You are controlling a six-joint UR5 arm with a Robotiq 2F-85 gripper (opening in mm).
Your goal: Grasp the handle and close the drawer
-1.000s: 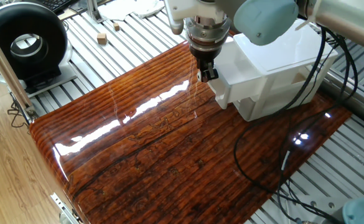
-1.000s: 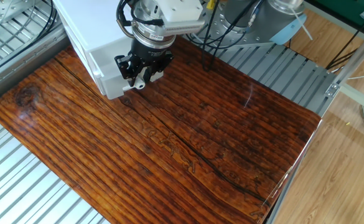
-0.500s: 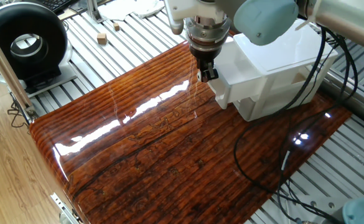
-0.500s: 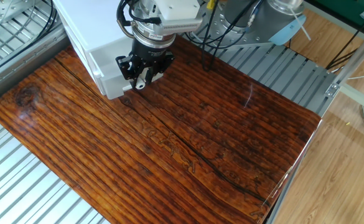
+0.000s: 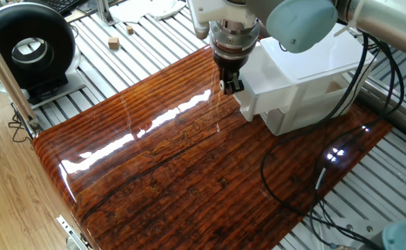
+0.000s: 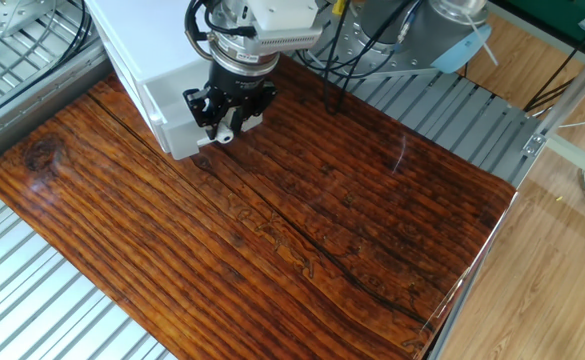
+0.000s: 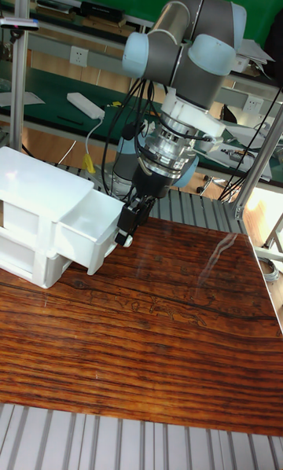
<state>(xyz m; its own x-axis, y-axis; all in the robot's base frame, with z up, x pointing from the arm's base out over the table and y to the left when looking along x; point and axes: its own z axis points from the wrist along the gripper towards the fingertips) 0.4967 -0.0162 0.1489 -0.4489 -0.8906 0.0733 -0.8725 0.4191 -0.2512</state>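
At table's far edge, white cabinet [image 7: 35,211] sits w/ upper drawer [image 7: 86,230] pulled partway out toward the wood top [image 6: 302,240]. No legible brand, label or text anywhere; white block [image 6: 277,15] on the wrist shows a ribbed edge only.

Hidden/unclear:
- handle only partly visible at the fingertips, gripper [image 7: 128,230] body covers middle of drawer front.
- lower drawer mostly masked under the open one, its knob not seen.
- arm [image 7: 185,42] cut off at top in both low fixed views; cabinet rear cropped there too.
- black cable [image 5: 293,198] runs off frame at 5 o'clock.

Gripper [image 6: 224,125] [image 5: 229,82] is right at the drawer front, fingers [image 6: 234,122] pointing down, tilted toward the panel. In the tall view it's at 3 o'clock of the front panel, touching or just beside it. Fingers look close together, little gap, but can't tell if they're clamped on the knob or just beside it.

Black round device [image 5: 26,48] at 10 o'clock, off the wood, small wooden cube [image 5: 113,43] near it.
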